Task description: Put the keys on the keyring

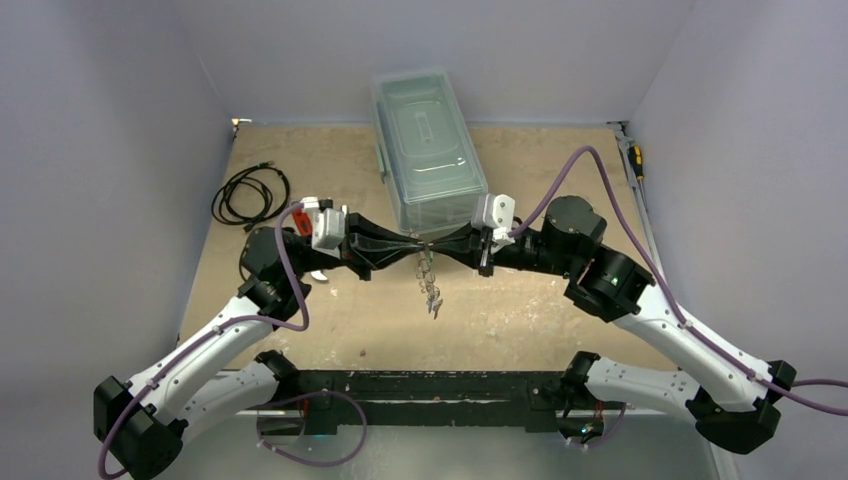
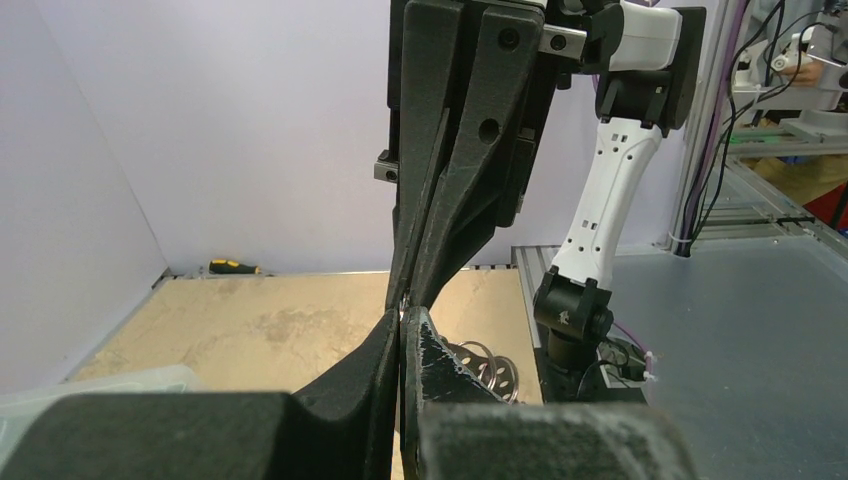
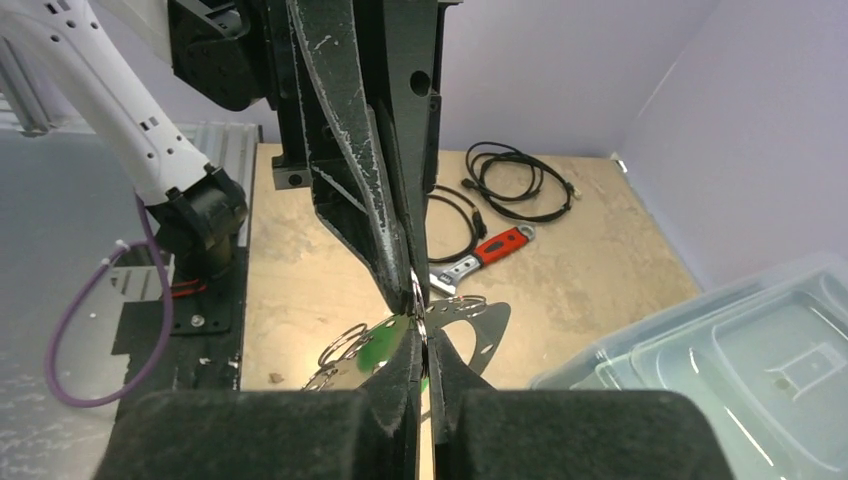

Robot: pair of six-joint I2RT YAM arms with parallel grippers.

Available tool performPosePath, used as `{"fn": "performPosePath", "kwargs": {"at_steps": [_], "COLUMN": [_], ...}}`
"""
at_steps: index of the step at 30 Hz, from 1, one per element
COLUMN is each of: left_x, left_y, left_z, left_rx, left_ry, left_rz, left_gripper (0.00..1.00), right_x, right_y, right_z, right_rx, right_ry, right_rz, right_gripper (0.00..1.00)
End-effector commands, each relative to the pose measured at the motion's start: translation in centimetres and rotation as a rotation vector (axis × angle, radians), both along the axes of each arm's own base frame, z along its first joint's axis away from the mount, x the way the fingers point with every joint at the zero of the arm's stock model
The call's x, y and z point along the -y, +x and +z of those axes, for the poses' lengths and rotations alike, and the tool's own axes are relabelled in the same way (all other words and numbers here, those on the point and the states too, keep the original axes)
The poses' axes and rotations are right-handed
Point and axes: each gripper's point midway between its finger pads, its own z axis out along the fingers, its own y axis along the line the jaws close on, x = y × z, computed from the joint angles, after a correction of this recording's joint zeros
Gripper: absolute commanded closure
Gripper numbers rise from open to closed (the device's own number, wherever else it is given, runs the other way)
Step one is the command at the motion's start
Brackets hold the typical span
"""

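Sandy bench (image 1: 550,320) with a clear lidded tub (image 1: 430,150) at the back. Over the middle, the left claw (image 2: 403,325) and right claw (image 3: 422,340) meet tip to tip, both pinched tight on the keyring (image 3: 490,325), which hangs below them. The green key (image 3: 375,351) sits in among its wire rings, right beside the right claw.

Silvery keyring (image 3: 482,322), perhaps bearing green key (image 3: 377,352)

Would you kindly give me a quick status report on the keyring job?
Left gripper and right gripper shut, tip to tip, on the keyring. Green key hangs by it, threading unclear. Plastic box close behind.
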Motion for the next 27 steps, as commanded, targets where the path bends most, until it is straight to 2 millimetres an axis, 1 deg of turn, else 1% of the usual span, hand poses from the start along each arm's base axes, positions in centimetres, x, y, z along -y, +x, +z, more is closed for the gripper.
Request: {"fn": "performPosePath", "kwargs": {"at_steps": [1,9,19,27], "left_x": [-0.6,-0.9,-1.0,-1.4], "left_y": [-0.5,-0.3,0.6,1.4], "left_z": [1.4,1.7,1.7,1.8], "left_rx": [0.047,0.042,0.011,-0.007], "left_ry": [-0.049,-0.073,-0.099,-0.126], "left_rz": [0.001,0.013,0.056,0.095], "left_gripper": [1.00,1.00,1.00,1.00], "right_x": [0.0,-0.4,-1.3,-2.5], "right_y": [-0.8,-0.7,-0.8,-0.9], "right_z": [2.5,2.0,2.2,1.1], "right_rx": [0.034,0.032,0.025,-0.011], "right_ry": [0.046,0.037,0.054,0.037], "right_rz": [0.033,0.045,0.082,0.125], "right_gripper": [1.00,1.00,1.00,1.00]}}
